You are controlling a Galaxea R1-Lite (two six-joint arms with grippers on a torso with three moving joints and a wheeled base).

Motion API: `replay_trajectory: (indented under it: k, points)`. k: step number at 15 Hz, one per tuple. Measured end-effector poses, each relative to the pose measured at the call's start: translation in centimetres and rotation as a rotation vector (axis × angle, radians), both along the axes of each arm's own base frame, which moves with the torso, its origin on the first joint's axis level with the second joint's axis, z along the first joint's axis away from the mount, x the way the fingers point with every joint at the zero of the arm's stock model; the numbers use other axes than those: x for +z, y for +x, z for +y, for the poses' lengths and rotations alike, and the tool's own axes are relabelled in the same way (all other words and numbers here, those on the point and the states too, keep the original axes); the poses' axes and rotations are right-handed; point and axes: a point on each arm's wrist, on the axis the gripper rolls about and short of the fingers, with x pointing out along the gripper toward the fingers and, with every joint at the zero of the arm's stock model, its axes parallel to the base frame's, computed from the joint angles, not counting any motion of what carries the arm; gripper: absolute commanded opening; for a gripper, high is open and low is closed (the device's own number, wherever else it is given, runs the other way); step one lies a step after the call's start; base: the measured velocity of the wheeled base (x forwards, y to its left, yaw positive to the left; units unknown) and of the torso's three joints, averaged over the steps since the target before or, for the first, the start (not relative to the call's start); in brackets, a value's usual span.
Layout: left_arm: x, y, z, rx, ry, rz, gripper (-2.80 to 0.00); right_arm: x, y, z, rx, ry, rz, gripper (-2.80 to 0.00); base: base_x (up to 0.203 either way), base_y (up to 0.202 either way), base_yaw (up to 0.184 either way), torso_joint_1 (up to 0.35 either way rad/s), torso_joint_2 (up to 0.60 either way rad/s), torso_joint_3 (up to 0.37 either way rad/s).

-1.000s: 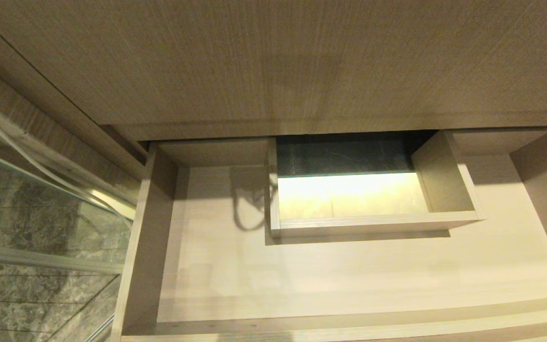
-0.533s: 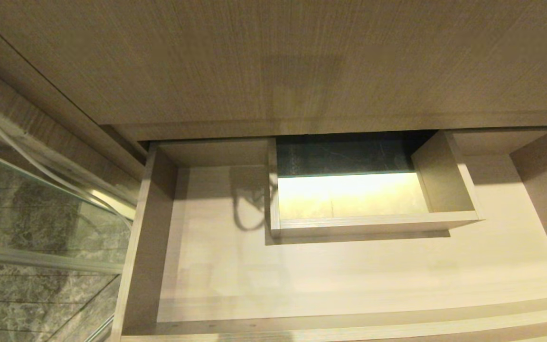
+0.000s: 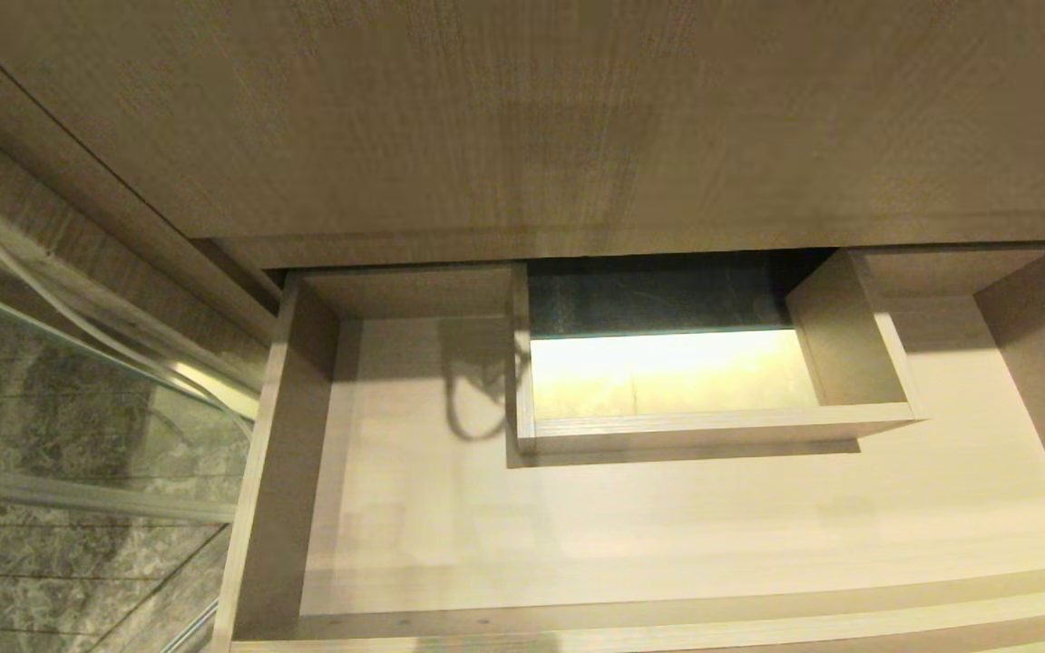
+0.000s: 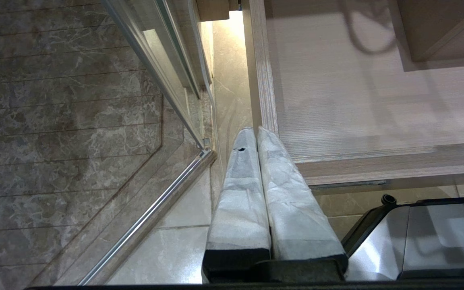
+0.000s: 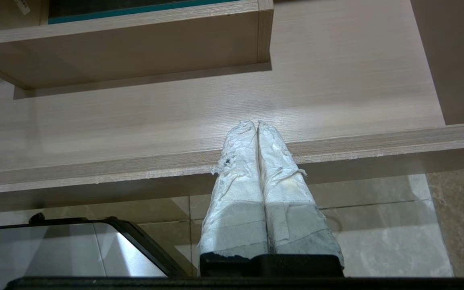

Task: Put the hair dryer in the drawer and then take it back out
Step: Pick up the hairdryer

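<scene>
So the head view shows only the drawer, pulled out and open under the cabinet front, with the boxed cut-out at its rear middle and a looped shadow on the drawer floor just left of that box. Neither of my arms shows there. The dryer is in no view, so I cannot tell where it is; the drawer floor that shows has nothing lying on it.

My left gripper shows only in the left wrist view: fingers wrapped in white, pressed together, nothing between them. It hangs outside the drawer's near left corner, tips in line with the left side wall. That view also gives what the head view cuts off: the glass panel with its metal rail to my left, grey marble tiles behind it, pale floor tiles below, and part of my silver base.

My right gripper shows only in the right wrist view: wrapped fingers also pressed together, holding nothing. It sits in front of the drawer's front edge, tips over that edge toward the right part of the drawer. The cut-out box is beyond, well apart from the tips. The base shows low in that view too.
</scene>
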Motion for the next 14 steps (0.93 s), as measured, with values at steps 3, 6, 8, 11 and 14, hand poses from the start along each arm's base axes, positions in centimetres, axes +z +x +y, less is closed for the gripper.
replay_trajectory:
  k: [3,6,8,11,14]
  points:
    - [0.01,0.0,0.0,0.001,-0.001,-0.001,-2.8,0.0,0.0,0.0,0.0,0.0,0.0,-2.8,0.0,0.0,0.0,0.0,0.0,0.0]
    - [0.01,0.0,0.0,0.0,0.0,-0.002,-2.8,0.0,0.0,0.0,0.0,0.0,0.0,-2.8,0.0,0.0,0.0,0.0,0.0,0.0]
    - [0.02,0.0,0.0,0.001,0.0,-0.002,-2.8,0.0,0.0,0.0,0.0,0.0,0.0,-2.8,0.0,0.0,0.0,0.0,0.0,0.0]
    - [0.0,0.0,0.0,0.0,-0.001,-0.001,-2.8,0.0,0.0,0.0,0.0,0.0,0.0,-2.8,0.0,0.0,0.0,0.0,0.0,0.0]
    - [0.01,0.0,0.0,-0.001,0.002,-0.002,-2.8,0.0,0.0,0.0,0.0,0.0,0.0,-2.8,0.0,0.0,0.0,0.0,0.0,0.0]
